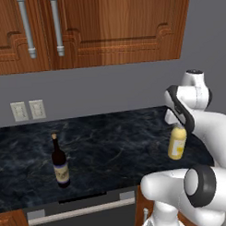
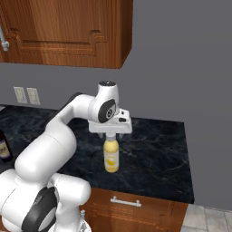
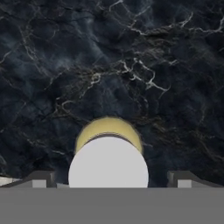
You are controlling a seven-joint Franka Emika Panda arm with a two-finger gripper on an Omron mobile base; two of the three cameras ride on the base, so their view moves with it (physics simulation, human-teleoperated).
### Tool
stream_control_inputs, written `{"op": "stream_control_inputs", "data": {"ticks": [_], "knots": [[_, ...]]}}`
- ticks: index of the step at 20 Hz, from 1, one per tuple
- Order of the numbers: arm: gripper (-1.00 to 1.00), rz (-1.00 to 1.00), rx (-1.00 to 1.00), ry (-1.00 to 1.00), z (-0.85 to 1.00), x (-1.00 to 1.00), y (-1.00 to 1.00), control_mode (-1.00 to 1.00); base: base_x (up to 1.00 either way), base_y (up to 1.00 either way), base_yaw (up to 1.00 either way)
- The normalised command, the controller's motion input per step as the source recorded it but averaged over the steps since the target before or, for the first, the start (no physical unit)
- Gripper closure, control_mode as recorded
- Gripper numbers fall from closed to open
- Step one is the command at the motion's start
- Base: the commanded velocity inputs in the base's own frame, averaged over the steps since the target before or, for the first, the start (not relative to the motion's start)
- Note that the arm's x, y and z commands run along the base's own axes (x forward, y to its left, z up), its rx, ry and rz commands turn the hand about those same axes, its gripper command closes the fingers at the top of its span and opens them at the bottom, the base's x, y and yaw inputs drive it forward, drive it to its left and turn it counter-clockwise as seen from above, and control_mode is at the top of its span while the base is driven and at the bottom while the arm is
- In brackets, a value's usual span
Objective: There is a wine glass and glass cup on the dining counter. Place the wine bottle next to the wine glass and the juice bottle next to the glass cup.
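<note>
Bottles stand on a black marble worktop [image 1: 115, 133] with pale veins, under reddish-brown wall cabinets [image 1: 107, 27]. At the far left of the left base view, two pale wall outlets [image 1: 28, 110] sit on the grey wall just above the slab. Right of them, in the lower left of that frame, the wine bottle [image 1: 60, 163] stands upright near the front edge, dark with a tan top and cream label; its lower part also shows at the left edge of the right base view [image 2: 4, 147]. Well apart from it, toward the right of the left base view, the juice bottle [image 1: 177, 142] stands upright, yellow with a pale cap, partly behind the white arm. In the middle of the right base view the same bottle [image 2: 111, 156] stands directly under the gripper [image 2: 111, 134], which points straight down over the cap. In the hand view the pale round cap of the juice bottle [image 3: 108, 168] lies low in the centre, with one dark fingertip [image 3: 41, 178] to its left and the other to its right, both clear of it. The jaws stand fully spread and hold nothing.
</note>
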Motion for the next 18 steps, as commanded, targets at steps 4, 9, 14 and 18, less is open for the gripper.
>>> {"op": "stream_control_inputs", "data": {"ticks": [4, 9, 14, 18], "knots": [[-1.00, 0.00, 0.00, 0.00, -0.21, 0.00, 0.00, -1.00, 0.00, 0.00, 0.00], [-1.00, 0.00, 0.00, 0.00, -0.18, 0.00, 0.00, -1.00, 0.00, 0.00, 0.00], [1.00, 0.00, 0.00, 0.00, -0.08, 0.00, 0.00, -1.00, 0.00, 0.00, 0.00], [1.00, 0.00, 0.05, 0.00, 0.14, -0.04, 0.00, -1.00, 0.00, 0.00, 0.00]]}}
